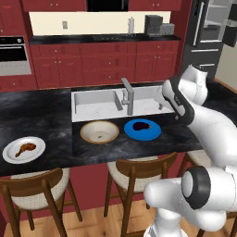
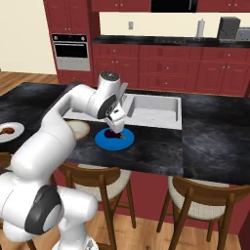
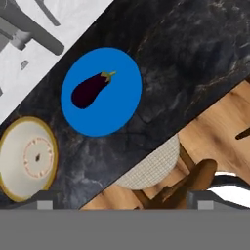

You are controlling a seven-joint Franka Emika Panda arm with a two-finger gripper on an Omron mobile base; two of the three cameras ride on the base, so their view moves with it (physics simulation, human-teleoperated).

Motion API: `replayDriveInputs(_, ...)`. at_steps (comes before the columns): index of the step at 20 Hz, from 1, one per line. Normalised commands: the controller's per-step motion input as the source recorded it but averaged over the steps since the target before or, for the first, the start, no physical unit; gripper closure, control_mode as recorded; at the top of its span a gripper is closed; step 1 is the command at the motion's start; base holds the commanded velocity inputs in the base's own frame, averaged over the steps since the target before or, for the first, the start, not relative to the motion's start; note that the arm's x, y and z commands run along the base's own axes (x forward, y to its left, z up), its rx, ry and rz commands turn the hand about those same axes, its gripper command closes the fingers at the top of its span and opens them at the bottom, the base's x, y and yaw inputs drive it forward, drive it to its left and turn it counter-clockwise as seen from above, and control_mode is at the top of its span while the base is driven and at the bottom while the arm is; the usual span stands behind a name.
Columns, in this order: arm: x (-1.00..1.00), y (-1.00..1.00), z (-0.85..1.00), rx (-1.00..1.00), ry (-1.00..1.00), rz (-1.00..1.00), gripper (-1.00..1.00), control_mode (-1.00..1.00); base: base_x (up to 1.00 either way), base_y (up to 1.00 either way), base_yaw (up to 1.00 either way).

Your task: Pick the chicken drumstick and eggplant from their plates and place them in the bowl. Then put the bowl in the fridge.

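White arm links carry the gripper [image 2: 115,128] above the blue plate [image 3: 101,92], its jaws spread wide with nothing between them; in the right base view the hand hangs just over the plate's far side, partly covering the food there. On that plate lies the eggplant [image 3: 90,89], a dark purple lump with a small green stem, resting left of centre in the hand view and apart from the fingers. Just beside the blue plate, on the same black marbled counter [image 1: 41,115], sits the bowl [image 1: 99,132], tan-rimmed and cream inside, with nothing in it. Behind both is the pale sink [image 1: 95,102] with its grey faucet [image 1: 128,96]. Well apart, toward the left end of the counter in the left base view, the white plate [image 1: 24,150] holds the chicken drumstick [image 1: 25,149]. The fridge [image 1: 208,34] stands at the far right with its door open. Wooden stools [image 1: 134,173] line the counter's near edge.
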Motion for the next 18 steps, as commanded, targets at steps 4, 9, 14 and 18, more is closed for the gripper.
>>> replayDriveInputs(4,0.47,0.0,-0.33,0.02,0.0,-0.1,-1.0,-1.0,0.0,0.0,0.0)
replayDriveInputs(9,0.45,0.14,-0.35,0.01,0.03,-0.02,-1.0,-1.0,0.0,0.0,0.0)
replayDriveInputs(14,0.49,0.17,-0.32,0.0,0.05,0.0,-1.0,-1.0,0.0,0.0,0.0)
replayDriveInputs(18,0.43,0.13,-0.36,0.0,0.16,0.0,-1.0,-1.0,0.0,0.0,0.0)
